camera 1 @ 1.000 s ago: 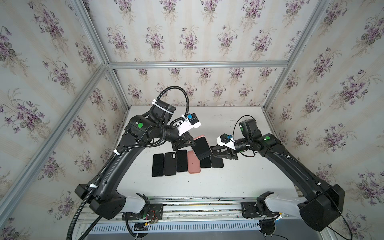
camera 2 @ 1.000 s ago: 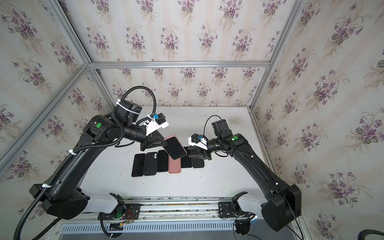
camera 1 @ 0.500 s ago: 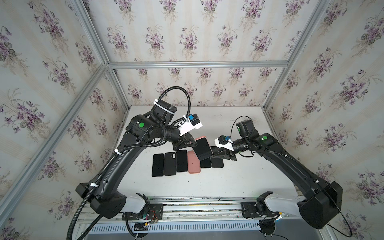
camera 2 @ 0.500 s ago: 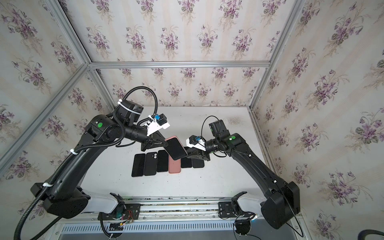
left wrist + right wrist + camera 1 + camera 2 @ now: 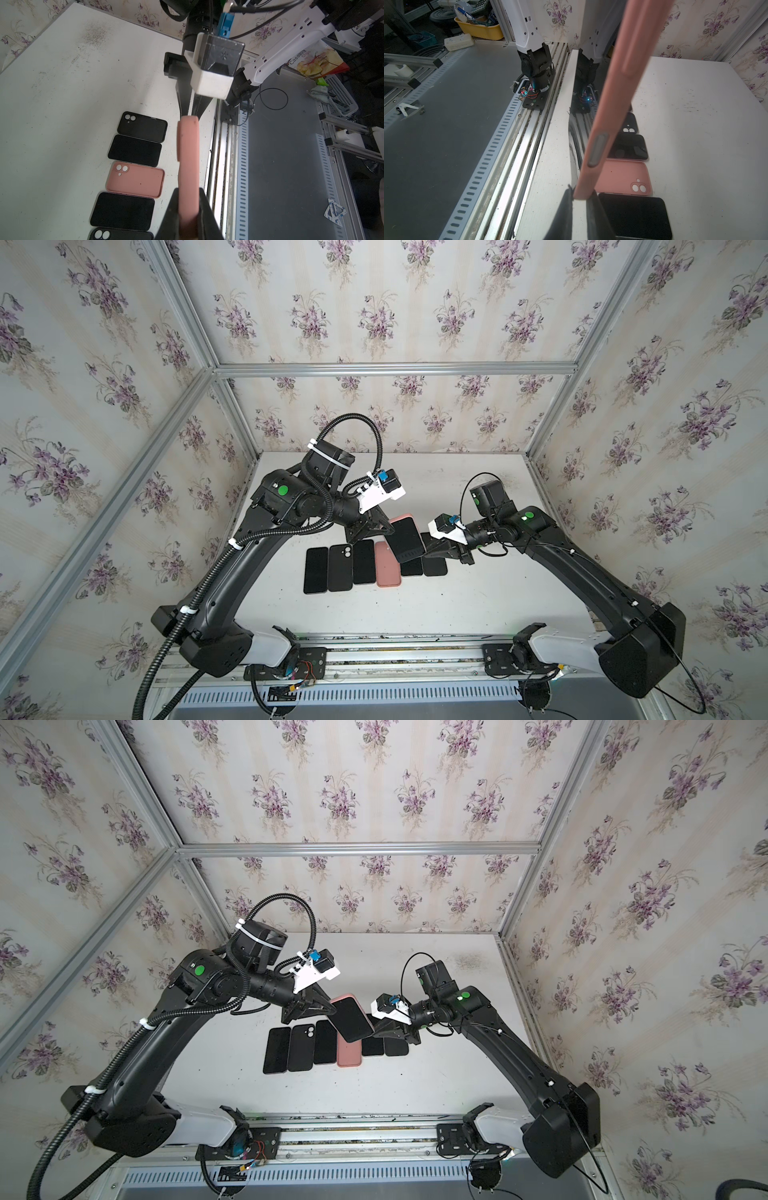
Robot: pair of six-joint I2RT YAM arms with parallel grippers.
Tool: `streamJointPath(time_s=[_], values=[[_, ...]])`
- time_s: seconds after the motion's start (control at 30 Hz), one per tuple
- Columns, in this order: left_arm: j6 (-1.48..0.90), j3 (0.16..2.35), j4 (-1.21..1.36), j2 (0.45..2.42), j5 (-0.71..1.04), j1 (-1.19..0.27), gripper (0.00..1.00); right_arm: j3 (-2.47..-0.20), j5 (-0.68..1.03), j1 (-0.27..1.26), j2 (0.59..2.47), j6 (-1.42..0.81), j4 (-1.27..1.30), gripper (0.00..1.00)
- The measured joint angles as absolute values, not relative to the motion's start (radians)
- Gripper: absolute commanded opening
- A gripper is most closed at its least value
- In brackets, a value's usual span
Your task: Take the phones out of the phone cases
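We hold the phone [image 5: 405, 539], seated in its pink case [image 5: 188, 166], above the counter [image 5: 478, 601]: left hand [image 5: 188, 193] clamps the case at 10 o'clock, right hand [image 5: 582, 193] grips it at 4 o'clock. Separation remains.

phone case [image 5: 400, 517]: plain salmon pink, with a grey oval slot on its edge
phone [image 5: 405, 541]: glossy black screen
spare case [image 5: 387, 566]: the same plain pink, white showing through its camera holes
row on the table [image 5: 338, 568]: black throughout, apart from the spare case
table [image 5: 457, 605]: white, flecked with dark specks, one grey smudge
walls [image 5: 374, 302]: cream wallpaper with faint pale stripes and sprigs of purple flowers with grey-green leaves
frame [image 5: 395, 369]: bare silver metal
left arm [image 5: 249, 572]: black, white shell at the base, one green dot
right arm [image 5: 582, 585]: black, white shell at the base, several green dots
camera mount [image 5: 380, 497]: white, with a blue plug
tub [image 5: 481, 29]: yellow
chip bag [image 5: 311, 62]: white and red, printed with pale yellow chips
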State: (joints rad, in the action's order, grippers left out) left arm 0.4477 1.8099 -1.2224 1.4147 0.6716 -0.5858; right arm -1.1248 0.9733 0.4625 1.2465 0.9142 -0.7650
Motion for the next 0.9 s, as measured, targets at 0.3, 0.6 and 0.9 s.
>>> streamJointPath(time_s=[0.3,0.6,0.9], values=[[0.454,1.817,-1.238,1.426,0.686,-0.595,0.0,-1.125,0.965,0.481,1.243,0.924,-0.792,0.03],[0.461,1.872,-1.247,1.493,0.742,-0.598,0.0,-1.098,0.907,0.515,1.205,0.915,-0.775,0.01],[0.457,1.895,-1.198,1.541,0.811,-0.6,0.0,-1.071,0.881,0.519,1.192,0.885,-0.723,0.01]])
